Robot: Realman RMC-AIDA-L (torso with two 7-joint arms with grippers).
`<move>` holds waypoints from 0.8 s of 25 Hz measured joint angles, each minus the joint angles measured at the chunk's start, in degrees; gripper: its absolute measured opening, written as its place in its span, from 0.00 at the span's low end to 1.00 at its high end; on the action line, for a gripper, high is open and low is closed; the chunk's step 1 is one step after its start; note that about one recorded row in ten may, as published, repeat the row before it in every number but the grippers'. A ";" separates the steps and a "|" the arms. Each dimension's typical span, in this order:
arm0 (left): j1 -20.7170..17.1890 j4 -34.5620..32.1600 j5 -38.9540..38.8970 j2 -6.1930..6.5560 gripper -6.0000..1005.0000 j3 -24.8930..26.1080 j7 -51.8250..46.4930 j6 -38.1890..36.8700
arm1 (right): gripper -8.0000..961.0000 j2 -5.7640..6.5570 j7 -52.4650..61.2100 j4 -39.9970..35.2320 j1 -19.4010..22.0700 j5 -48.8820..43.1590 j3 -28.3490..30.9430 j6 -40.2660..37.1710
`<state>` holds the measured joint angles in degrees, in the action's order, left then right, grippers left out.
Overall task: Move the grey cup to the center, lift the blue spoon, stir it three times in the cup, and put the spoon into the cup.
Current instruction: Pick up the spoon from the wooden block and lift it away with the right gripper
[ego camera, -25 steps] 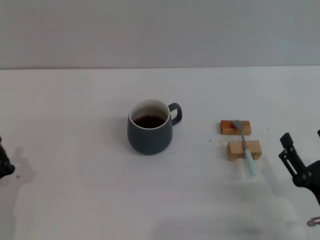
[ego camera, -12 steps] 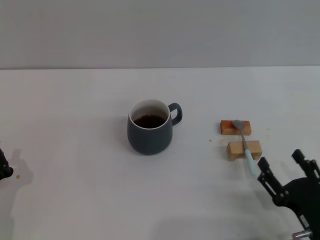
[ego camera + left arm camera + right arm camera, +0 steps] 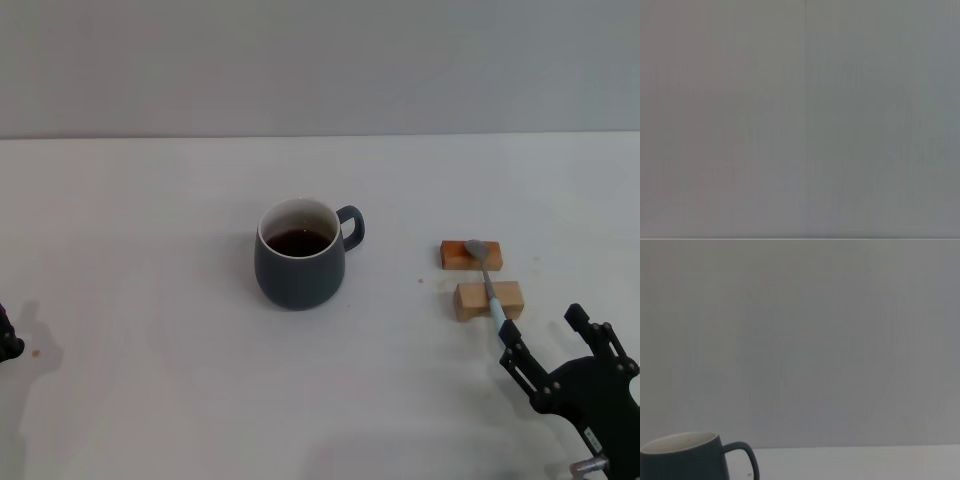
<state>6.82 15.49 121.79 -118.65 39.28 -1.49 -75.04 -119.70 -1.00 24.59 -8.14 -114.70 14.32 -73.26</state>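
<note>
The grey cup (image 3: 300,266) stands near the middle of the table with dark liquid inside and its handle pointing right. The right wrist view shows the grey cup (image 3: 690,457) low in the picture. The blue spoon (image 3: 489,285) lies across two wooden blocks to the cup's right, bowl on the far block and pale handle toward me. My right gripper (image 3: 545,328) hovers open just in front of the handle's end, one finger (image 3: 513,338) close beside it, nothing held. My left gripper (image 3: 5,342) barely shows at the left edge.
The far wooden block (image 3: 470,255) and the near wooden block (image 3: 488,299) carry the spoon. White tabletop (image 3: 150,220) stretches around the cup, and a grey wall rises behind it. The left wrist view shows only plain grey.
My right gripper has swung in from the right edge toward the spoon handle's end, now sitting just in front of it. The left gripper has slipped further off the left edge.
</note>
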 joint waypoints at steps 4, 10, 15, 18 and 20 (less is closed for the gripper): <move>0.02 -0.02 0.03 0.00 0.00 0.01 0.00 0.06 | 0.86 0.00 0.02 -0.01 -0.50 0.00 0.29 1.75; 0.15 -0.03 0.11 0.00 0.00 0.01 0.00 0.07 | 0.86 0.00 0.04 0.01 -1.47 0.00 0.28 3.64; 0.15 -0.03 0.16 0.00 0.00 0.01 -0.02 0.07 | 0.86 0.00 0.09 0.01 -2.24 0.00 0.09 4.84; 0.13 -0.03 0.21 0.00 0.00 0.01 -0.02 0.07 | 0.86 0.00 0.12 0.02 -2.45 0.00 0.03 5.56; 0.12 -0.03 0.22 0.00 0.00 0.01 -0.02 0.06 | 0.86 0.00 0.12 0.04 -2.59 0.00 0.01 6.04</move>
<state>6.94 15.46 122.00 -118.65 39.29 -1.51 -74.97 -119.70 -0.88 24.63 -10.73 -114.69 14.33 -67.22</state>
